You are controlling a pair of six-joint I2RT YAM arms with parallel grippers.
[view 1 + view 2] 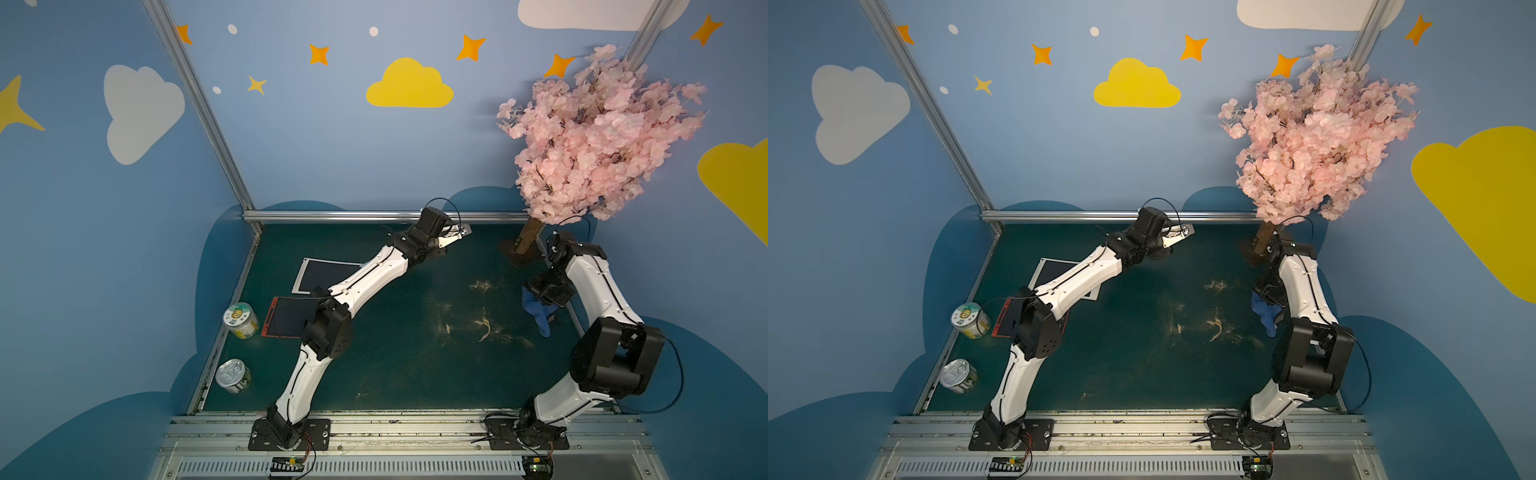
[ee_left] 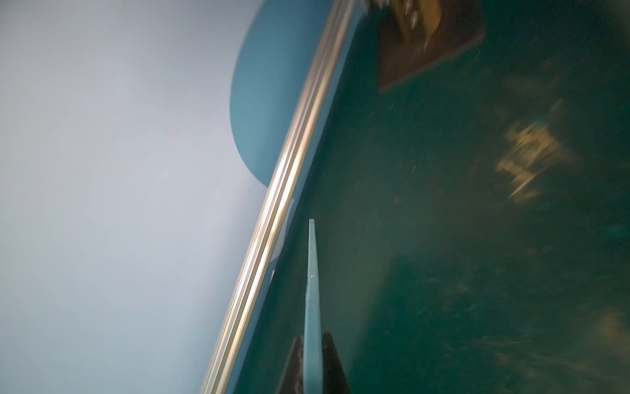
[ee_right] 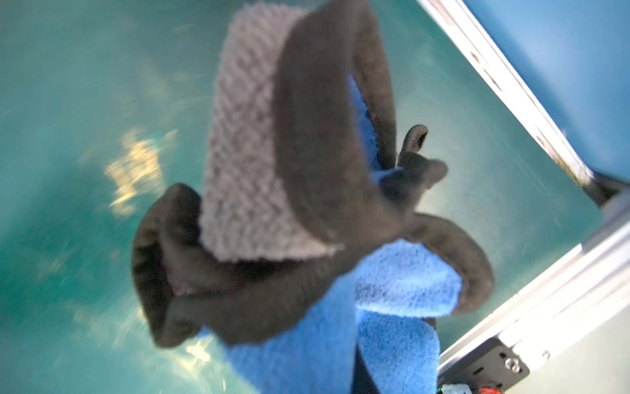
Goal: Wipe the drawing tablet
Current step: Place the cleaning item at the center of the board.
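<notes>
Cloth [image 3: 392, 283] nearest us: blue microfibre, grey waffle patch, dark hem; soft, limp | right gripper [image 1: 547, 297] clenched on it, at right | left gripper [image 2: 313, 337] clamped on thin blue panel [image 2: 312, 273], edge-on, far centre; we judge it the drawing tablet: stiff, light, slick, scratch-prone; grip its rim | white-framed tablet [image 1: 316, 272], red-framed tablet [image 1: 284, 318] lie flat, left.

Both top views look down from high on the green tabletop [image 1: 395, 365]. Close wrist cameras both catch its scuffs [image 2: 525, 160].
</notes>
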